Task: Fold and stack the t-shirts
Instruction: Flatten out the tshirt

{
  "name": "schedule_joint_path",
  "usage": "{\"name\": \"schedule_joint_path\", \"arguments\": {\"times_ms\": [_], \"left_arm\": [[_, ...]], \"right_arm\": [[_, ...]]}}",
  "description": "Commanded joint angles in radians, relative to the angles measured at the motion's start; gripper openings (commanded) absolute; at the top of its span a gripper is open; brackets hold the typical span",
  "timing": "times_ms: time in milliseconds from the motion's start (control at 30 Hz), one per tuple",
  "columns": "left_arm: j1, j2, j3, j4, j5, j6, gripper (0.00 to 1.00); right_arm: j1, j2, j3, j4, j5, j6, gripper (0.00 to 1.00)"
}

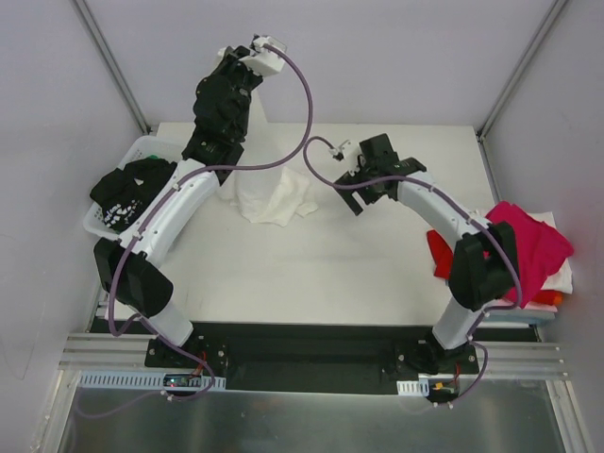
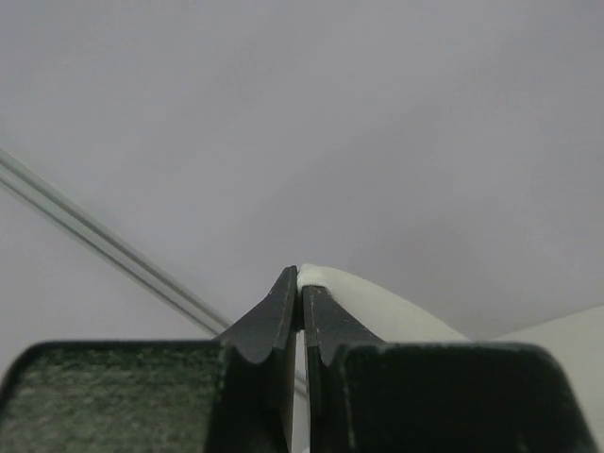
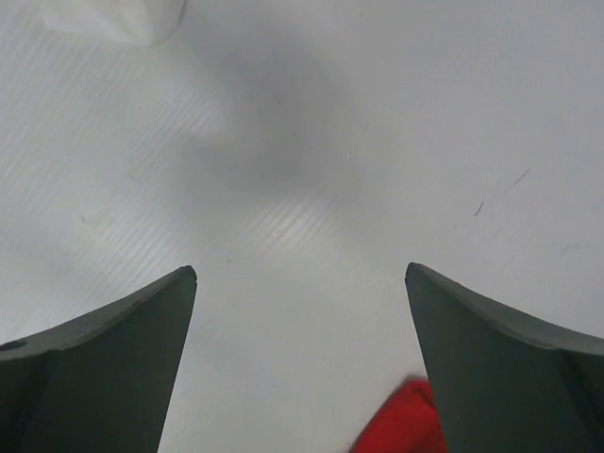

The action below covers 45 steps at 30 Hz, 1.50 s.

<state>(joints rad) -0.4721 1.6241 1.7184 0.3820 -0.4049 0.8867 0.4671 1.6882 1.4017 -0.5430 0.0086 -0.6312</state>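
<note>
A white t-shirt (image 1: pixel 274 198) hangs from my raised left gripper (image 1: pixel 243 90), and its lower part lies crumpled on the table at the back. In the left wrist view that gripper (image 2: pixel 302 278) is shut on a fold of the white cloth (image 2: pixel 377 307), facing the wall. My right gripper (image 1: pixel 351 179) hovers over the table, right of the shirt. Its jaws (image 3: pixel 300 274) stand wide open with nothing between them; a corner of the white shirt (image 3: pixel 113 19) lies far ahead. At the right edge sits a pile with a magenta t-shirt (image 1: pixel 528 241) on top and a red one (image 1: pixel 439 253), (image 3: pixel 401 425) sticking out.
A white plastic basket (image 1: pixel 99 219) stands at the table's left edge with a black, white-printed t-shirt (image 1: pixel 127 189) in it. White and orange (image 1: pixel 557 299) cloth shows under the right pile. Grey walls and metal posts close in the back and sides.
</note>
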Motion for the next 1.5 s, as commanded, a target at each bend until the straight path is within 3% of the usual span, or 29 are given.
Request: {"name": "schedule_joint_path", "arguments": {"times_ms": [0, 200, 633, 1467], "left_arm": [[-0.011, -0.04, -0.075, 0.104, -0.02, 0.032, 0.0], [-0.01, -0.044, -0.19, 0.15, -0.032, 0.069, 0.0], [0.046, 0.0, -0.233, 0.198, -0.025, 0.09, 0.0], [0.084, 0.005, -0.367, 0.193, -0.012, 0.044, 0.0]], "right_arm": [[0.024, 0.163, 0.166, -0.035, -0.035, -0.028, 0.96], [0.085, 0.353, 0.315, -0.074, -0.032, -0.056, 0.92], [0.234, 0.413, 0.39, -0.092, 0.042, -0.087, 0.85], [0.291, 0.582, 0.586, -0.143, 0.014, -0.113, 0.71]]}}
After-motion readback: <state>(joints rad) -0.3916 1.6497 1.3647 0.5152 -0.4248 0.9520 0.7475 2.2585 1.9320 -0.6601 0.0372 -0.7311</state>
